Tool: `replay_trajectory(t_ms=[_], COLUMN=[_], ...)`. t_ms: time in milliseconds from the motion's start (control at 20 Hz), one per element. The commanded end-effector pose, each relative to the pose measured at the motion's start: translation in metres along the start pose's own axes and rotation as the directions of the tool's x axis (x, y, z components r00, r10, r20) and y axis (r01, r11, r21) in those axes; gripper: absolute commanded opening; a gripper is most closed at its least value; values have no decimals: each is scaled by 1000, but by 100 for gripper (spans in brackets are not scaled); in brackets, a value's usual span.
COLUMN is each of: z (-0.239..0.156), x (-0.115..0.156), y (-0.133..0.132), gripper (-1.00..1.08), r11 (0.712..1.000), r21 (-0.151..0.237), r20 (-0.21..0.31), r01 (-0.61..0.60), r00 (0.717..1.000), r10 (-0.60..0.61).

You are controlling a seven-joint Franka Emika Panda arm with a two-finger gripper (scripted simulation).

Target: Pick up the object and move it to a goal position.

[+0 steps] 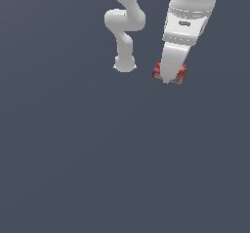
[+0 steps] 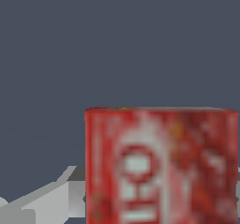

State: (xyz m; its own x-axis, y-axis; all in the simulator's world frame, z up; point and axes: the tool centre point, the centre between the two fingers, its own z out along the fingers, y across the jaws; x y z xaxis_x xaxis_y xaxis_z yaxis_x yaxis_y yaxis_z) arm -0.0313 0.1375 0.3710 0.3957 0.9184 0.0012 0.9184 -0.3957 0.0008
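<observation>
Tabletop: plain dark grey-blue surface; no edges or corners in view.
Arm: white, jointed, reaching down from the exterior view's top.
Gripper: points down over the block; jaws straddle it, though whether they are gripping it cannot be told.
Red block: whitish markings, between the jaws, upper right in the exterior view.

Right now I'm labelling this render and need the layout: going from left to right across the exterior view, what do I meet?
The arm's white base and lower links → the tool coming down over the red block, which peeks out on both sides of it.
</observation>
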Motion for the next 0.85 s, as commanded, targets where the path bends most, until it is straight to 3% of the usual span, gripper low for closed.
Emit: replay_trajectory(t_ms=[0,800], z=[-14,-39], x=[6,19], y=[1,4], gripper=[-100,-100], r11=[1000,1000], r21=[1,1], r20=[1,1], r01=[-1,-1], r00=[1000,1000], r10=[1,1])
